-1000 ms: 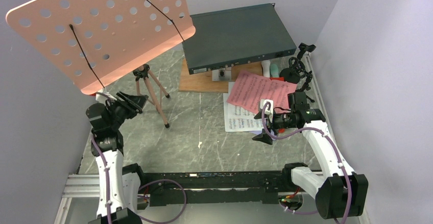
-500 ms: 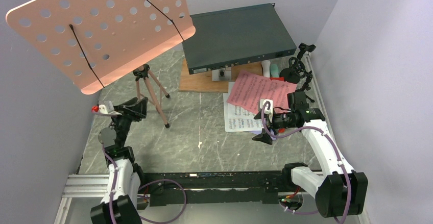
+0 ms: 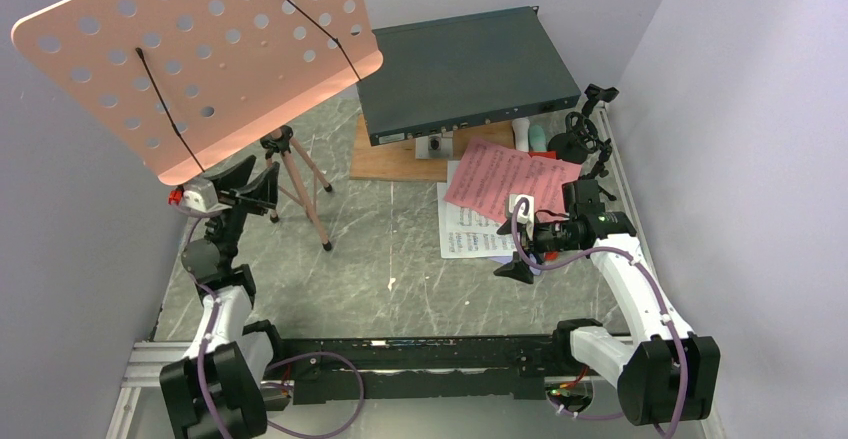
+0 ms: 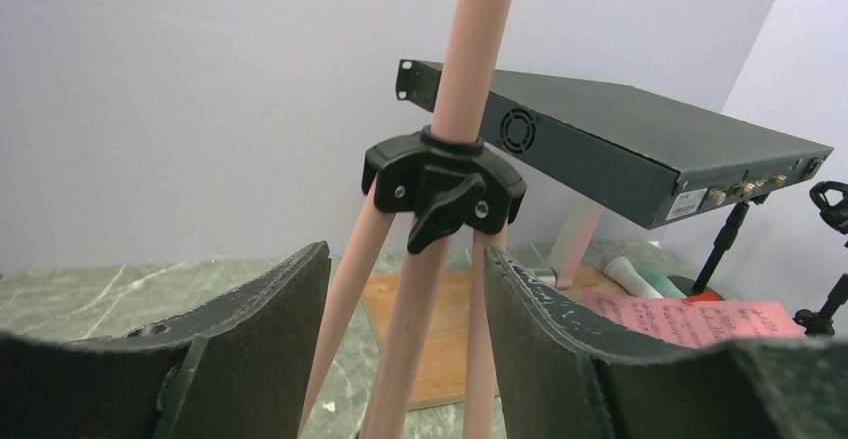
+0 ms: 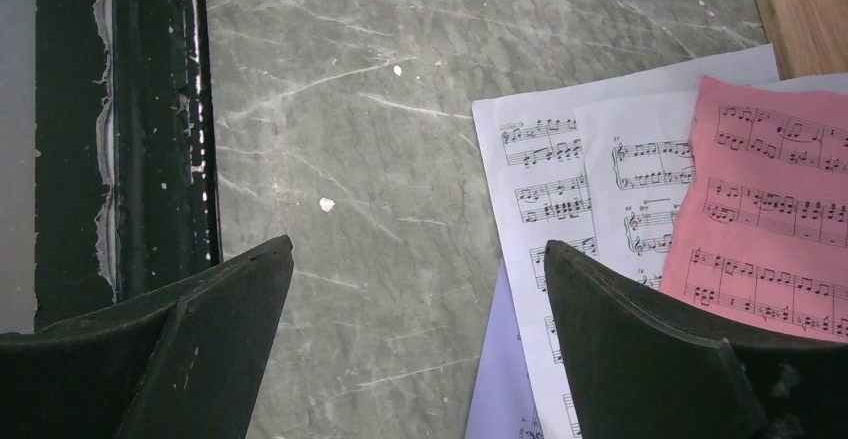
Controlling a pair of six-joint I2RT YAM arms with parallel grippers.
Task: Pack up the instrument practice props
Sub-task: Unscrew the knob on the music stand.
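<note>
The salmon-pink perforated music stand (image 3: pixel 200 59) stands at the back left on its tripod legs (image 4: pixel 415 339), under a black hub (image 4: pixel 445 179). My left gripper (image 3: pixel 255 181) is open just left of the legs. In the left wrist view they run down between its fingers (image 4: pixel 260 349) without touching. Pink (image 3: pixel 505 179) and white (image 3: pixel 465 229) sheet-music pages lie right of centre, with a lavender page (image 5: pixel 500 379) under them. My right gripper (image 5: pixel 418 249) hovers open over the pages' front edge, empty. The black mic stand (image 3: pixel 580 139) and white and mint tubes (image 3: pixel 530 137) sit at the back right.
A dark grey rack box (image 3: pixel 465 69) is held up on a stand above a wooden board (image 3: pixel 390 159) at the back. Walls close in on the left, back and right. A black rail (image 5: pixel 160 129) runs along the table's near edge.
My left arm has swung its gripper up and slightly back, in towards the tripod legs, and its jaws have widened a little. The right arm has not moved.
</note>
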